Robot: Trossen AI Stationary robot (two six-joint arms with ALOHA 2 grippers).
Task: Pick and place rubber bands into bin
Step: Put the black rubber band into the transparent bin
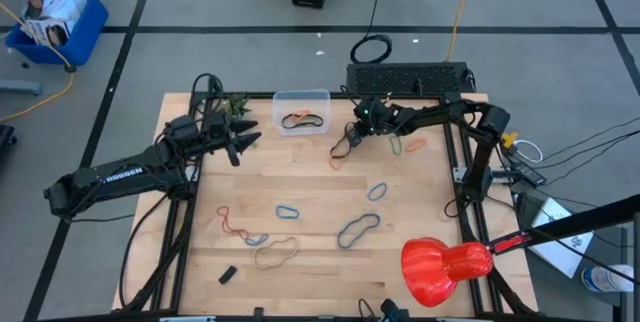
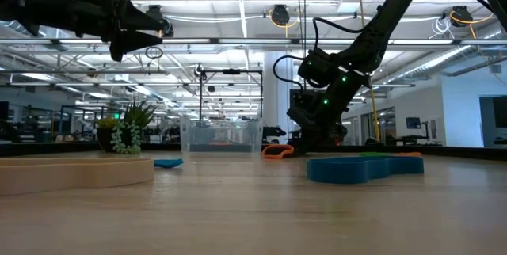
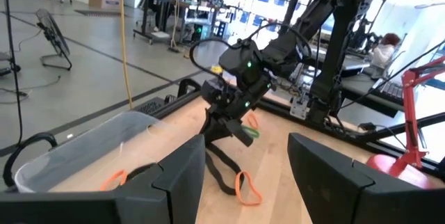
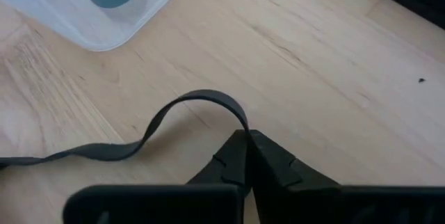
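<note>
Pinching a black rubber band (image 4: 174,116), the right hand (image 4: 247,140) hides its far end, seemingly; left hand (image 3: 243,175) spread.

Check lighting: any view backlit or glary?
Low view: bright ceiling lights leave the left pincer a silhouette. High view: even light, no glare on the bin. Right wrist view: the black band in the right pincer stands out against the table.

Bright even overhead light; soft shadows; low view foreground blurred; ceiling lamps glare.
</note>
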